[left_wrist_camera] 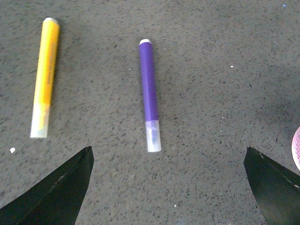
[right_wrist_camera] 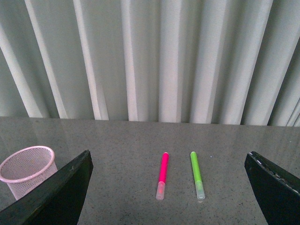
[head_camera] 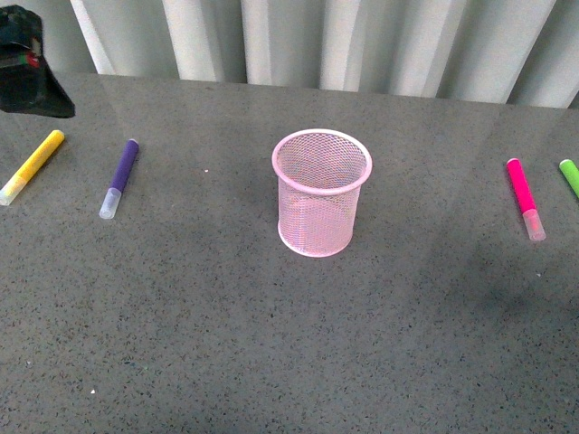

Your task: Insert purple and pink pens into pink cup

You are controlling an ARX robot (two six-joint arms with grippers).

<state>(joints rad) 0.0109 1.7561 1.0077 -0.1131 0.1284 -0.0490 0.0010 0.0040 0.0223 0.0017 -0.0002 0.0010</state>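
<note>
The pink cup (head_camera: 322,193) stands upright and empty at the table's middle; its rim also shows in the right wrist view (right_wrist_camera: 27,164). The purple pen (head_camera: 119,177) lies flat at the left, pale cap toward me. In the left wrist view my left gripper (left_wrist_camera: 168,149) hovers open above the table, with the purple pen (left_wrist_camera: 149,89) just ahead of its fingers. The pink pen (head_camera: 524,196) lies flat at the right. My right gripper (right_wrist_camera: 169,153) is open and held off the table, with the pink pen (right_wrist_camera: 162,172) lying ahead between its fingers.
A yellow marker (head_camera: 33,165) lies left of the purple pen. A green marker (head_camera: 570,176) lies right of the pink pen at the frame's edge. A black part of the left arm (head_camera: 27,63) hangs at the far left. Pale curtains (head_camera: 317,41) back the table.
</note>
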